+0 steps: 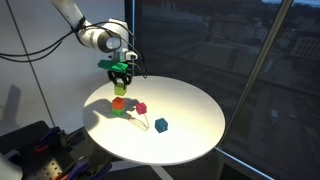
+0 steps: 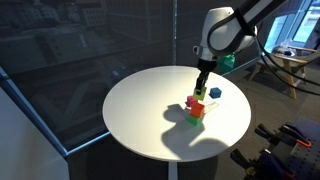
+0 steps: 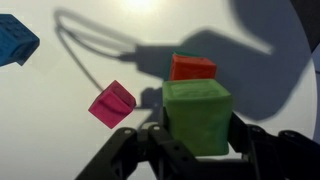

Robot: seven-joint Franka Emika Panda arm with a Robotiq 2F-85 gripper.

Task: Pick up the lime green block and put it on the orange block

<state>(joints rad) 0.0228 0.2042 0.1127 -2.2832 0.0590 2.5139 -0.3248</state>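
At the bottom centre of the wrist view, the tool (image 3: pixel 197 132) is closed on the lime green block (image 3: pixel 197 115). One dark finger (image 3: pixel 153 140) presses its 9 o'clock side and another presses its 3 o'clock side. The jaws stand only as wide as the block. The orange block (image 3: pixel 192 67) sits at 12 o'clock from the held block, its lower edge hidden behind it; can't tell if the two touch. A pink block (image 3: pixel 111 103) lies at 9 o'clock and apart from it, and a blue block (image 3: pixel 15 40) sits far out at 10 o'clock. In an exterior view the tool (image 1: pixel 121 76) hangs above the orange block (image 1: pixel 117 102), off the round white surface (image 1: pixel 190 110). A dark green block (image 2: pixel 196 118) sits directly beneath the orange block (image 2: pixel 192 100) in an exterior view. The pink block (image 1: pixel 141 107) and blue block (image 1: pixel 161 124) trail off toward 4 o'clock.
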